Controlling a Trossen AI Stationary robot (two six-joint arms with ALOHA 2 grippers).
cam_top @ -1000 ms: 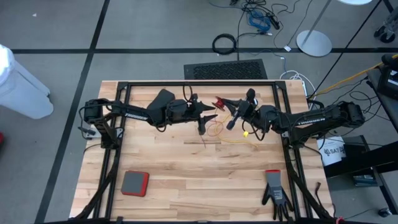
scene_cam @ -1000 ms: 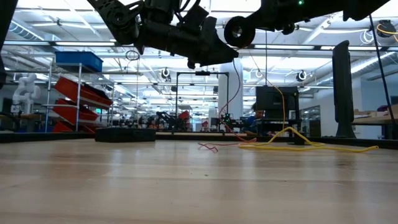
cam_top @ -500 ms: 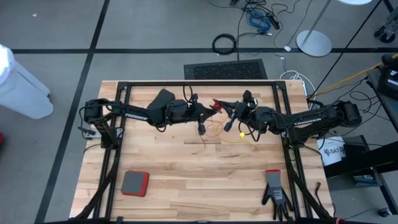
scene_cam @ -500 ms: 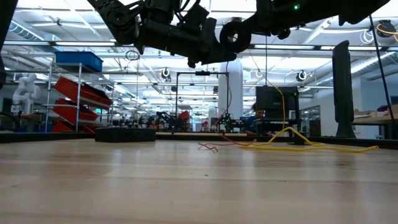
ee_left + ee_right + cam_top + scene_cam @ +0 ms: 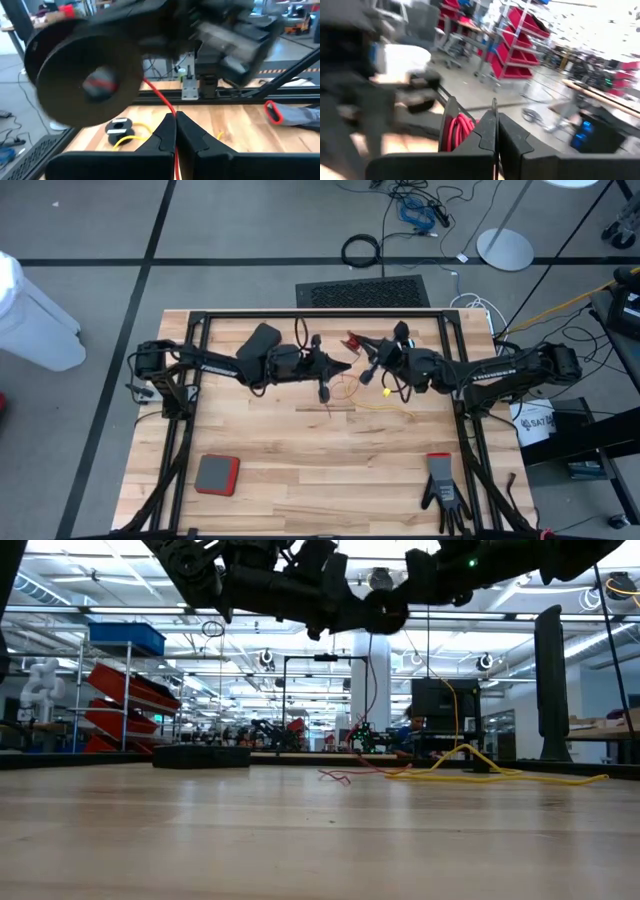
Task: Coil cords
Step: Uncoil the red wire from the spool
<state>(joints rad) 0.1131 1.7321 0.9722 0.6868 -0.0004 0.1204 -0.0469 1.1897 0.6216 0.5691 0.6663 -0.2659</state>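
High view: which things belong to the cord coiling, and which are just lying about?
Job: red cord, in left pincer; its reel, in right pincer; yellow cord.
Lying about: red pad; black glove; cable ring.

red cord: thin, taut off raised black reel | yellow cord: loose on table
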